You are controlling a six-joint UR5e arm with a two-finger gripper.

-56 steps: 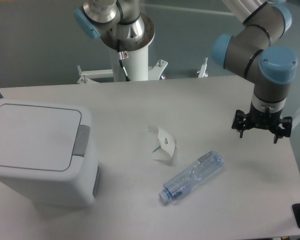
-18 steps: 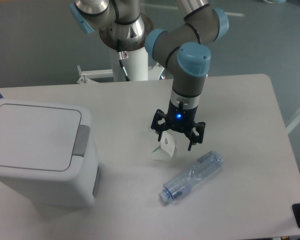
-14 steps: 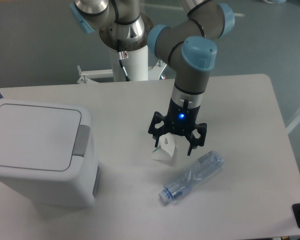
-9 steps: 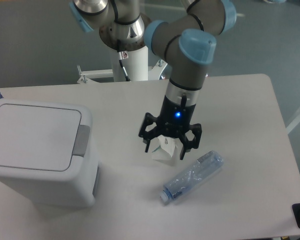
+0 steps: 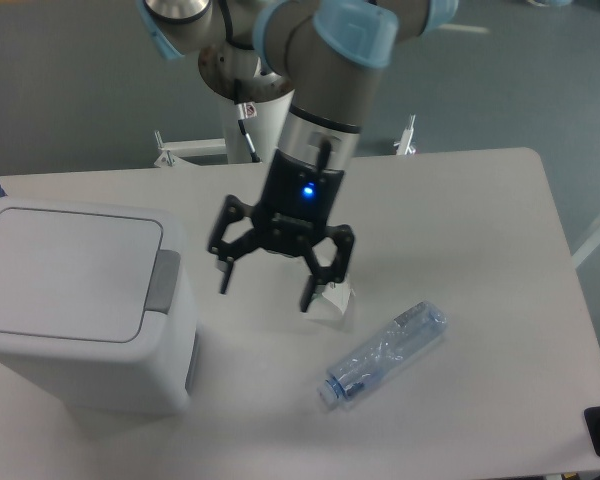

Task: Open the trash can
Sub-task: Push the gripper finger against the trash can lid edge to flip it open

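Observation:
The trash can is a large white boxy bin at the left of the table. Its flat lid is shut, and a grey push-button bar sits at the lid's right rim. My gripper hangs above the table just right of the bin, fingers spread wide, open and empty. Its left fingertip is a short way right of the grey bar, not touching it.
A crumpled white paper carton lies partly behind my gripper's right finger. A clear plastic bottle lies on its side to the lower right. The robot base stands behind the table's far edge.
My gripper has moved left across the table, from over the paper carton toward the trash can, and has come closer to the camera. The bin, carton and bottle have not moved.

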